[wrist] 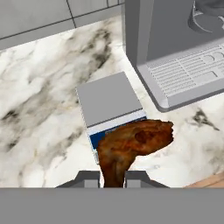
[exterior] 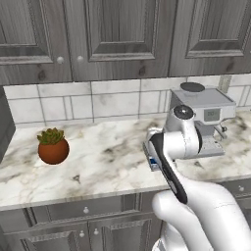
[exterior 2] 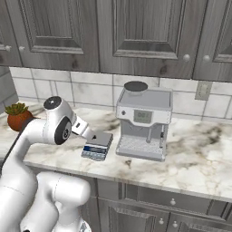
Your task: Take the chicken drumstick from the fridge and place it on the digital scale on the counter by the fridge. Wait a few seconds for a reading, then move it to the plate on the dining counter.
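In the hand view my gripper point(wrist: 113, 177) is shut on the thin bone end of the chicken drumstick point(wrist: 133, 144), an orange-brown lump that hangs just above the front edge of the digital scale point(wrist: 109, 98). The scale is a low grey slab with a blue-and-white panel, lying on the marble counter point(exterior: 98, 162) beside the coffee machine. From the right base view the scale point(exterior 2: 97, 146) sits just beyond my bent arm, and in the left base view a corner of the scale point(exterior: 153, 162) peeks out behind it. The fridge, the plate and the dining counter are out of view.
A boxy grey coffee machine point(exterior 2: 144, 121) stands right of the scale, close against it. A potted plant in a round red-brown pot point(exterior: 53, 145) sits further left on the counter. Tiled wall and grey upper cabinets point(exterior: 122, 34) rise behind.
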